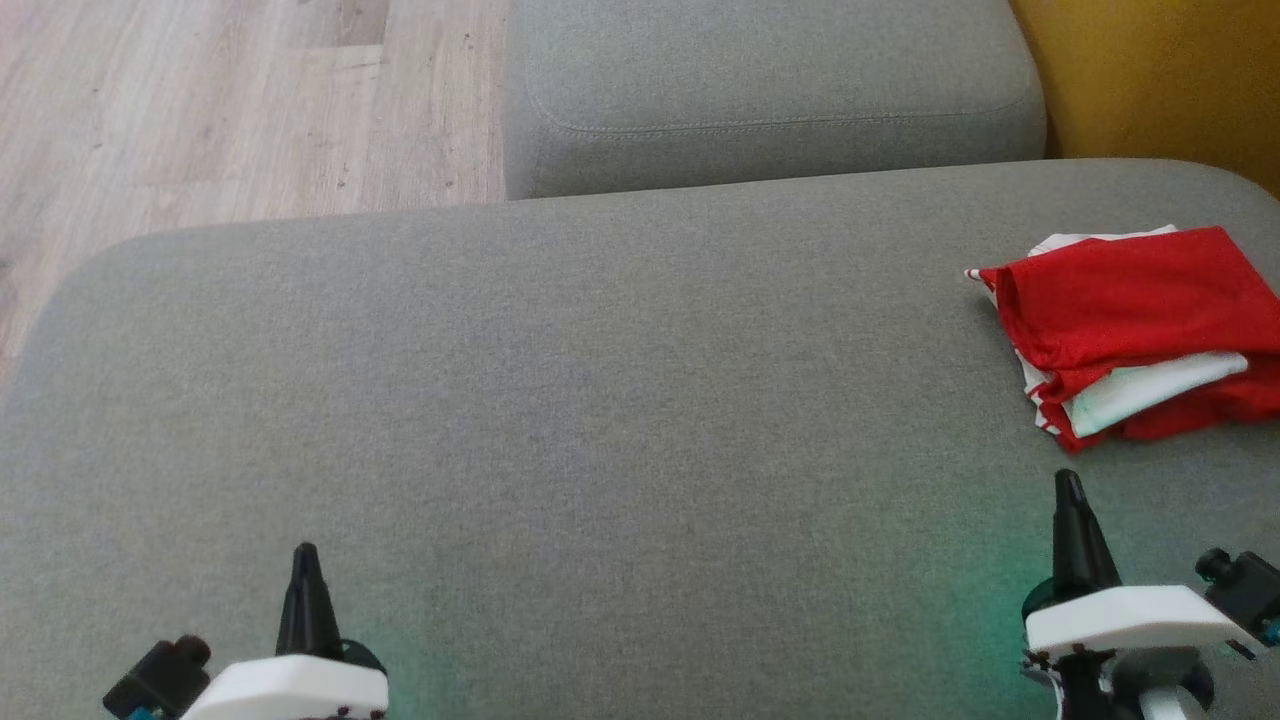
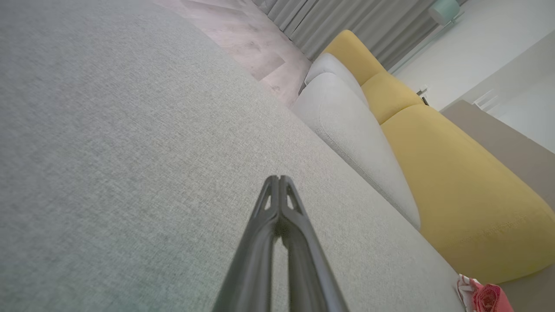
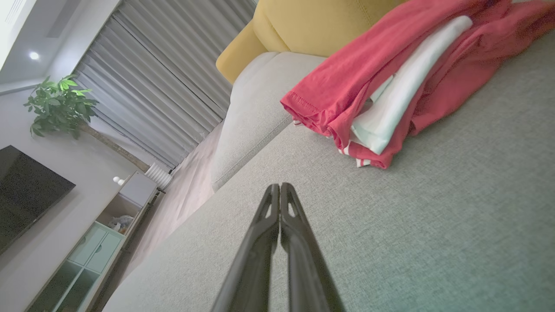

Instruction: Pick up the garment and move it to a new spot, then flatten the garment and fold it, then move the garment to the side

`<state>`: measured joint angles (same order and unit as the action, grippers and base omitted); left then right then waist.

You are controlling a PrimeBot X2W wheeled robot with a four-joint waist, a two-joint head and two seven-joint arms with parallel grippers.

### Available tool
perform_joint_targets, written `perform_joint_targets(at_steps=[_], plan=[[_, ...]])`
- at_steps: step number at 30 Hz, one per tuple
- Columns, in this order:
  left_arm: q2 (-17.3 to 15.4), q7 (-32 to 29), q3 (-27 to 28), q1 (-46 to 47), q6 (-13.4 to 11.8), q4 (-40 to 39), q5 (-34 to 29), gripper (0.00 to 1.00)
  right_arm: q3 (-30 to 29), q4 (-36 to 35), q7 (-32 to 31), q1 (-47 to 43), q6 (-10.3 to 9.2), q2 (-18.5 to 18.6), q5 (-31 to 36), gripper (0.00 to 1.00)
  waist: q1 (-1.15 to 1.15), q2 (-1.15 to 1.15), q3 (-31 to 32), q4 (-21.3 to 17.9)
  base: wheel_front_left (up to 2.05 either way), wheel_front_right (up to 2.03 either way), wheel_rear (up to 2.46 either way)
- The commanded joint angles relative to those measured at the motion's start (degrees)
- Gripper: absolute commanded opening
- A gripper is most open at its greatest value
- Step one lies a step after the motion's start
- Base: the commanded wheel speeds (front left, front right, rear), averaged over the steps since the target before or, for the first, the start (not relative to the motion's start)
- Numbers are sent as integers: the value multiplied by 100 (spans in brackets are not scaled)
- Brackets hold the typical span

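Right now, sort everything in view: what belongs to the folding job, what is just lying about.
Job: red and white garment on the big grey cushion; left claw, shut; right claw, shut.
Just there: small grey cushion, yellow sofa, wood floor, potted plant, curtains.

Soft, even daylight; shadows faint. Green tint on cushion (image 1: 960, 600) near the bottom edge. Wrist views bend at edges; fingers (image 3: 256, 260) blur toward the bottom. Ceiling spot (image 3: 34, 55) lit.
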<state>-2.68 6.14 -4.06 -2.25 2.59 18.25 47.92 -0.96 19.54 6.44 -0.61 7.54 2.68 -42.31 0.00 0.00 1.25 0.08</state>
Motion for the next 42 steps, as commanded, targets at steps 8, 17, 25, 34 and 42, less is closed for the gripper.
perform_joint_targets(at_steps=[8, 17, 25, 34, 42], plan=[[-9, -138, 232, 382, 92, -226, 550, 0, -45, -250, -163, 324, -3, 46, -638, 0, 0, 0, -16, -1, 0, 0, 0], [-11, -307, 356, 452, 152, -255, 1134, 0, -114, -296, -327, 377, -3, 48, -1300, 0, 0, 0, -35, -2, 0, 0, 0], [-12, -442, 456, 508, 200, -278, 1601, 0, -171, -332, -459, 419, -3, 49, -1828, 0, 0, 0, -50, -3, 0, 0, 0], [-14, -595, 567, 571, 254, -305, 2127, 0, -235, -373, -608, 467, -4, 49, -2421, 0, 0, 0, -67, -4, 0, 0, 0], [-15, -730, 666, 626, 302, -328, 2592, 0, -292, -410, -741, 509, -4, 50, -2946, 0, 0, 0, -82, -5, 0, 0, 0]])
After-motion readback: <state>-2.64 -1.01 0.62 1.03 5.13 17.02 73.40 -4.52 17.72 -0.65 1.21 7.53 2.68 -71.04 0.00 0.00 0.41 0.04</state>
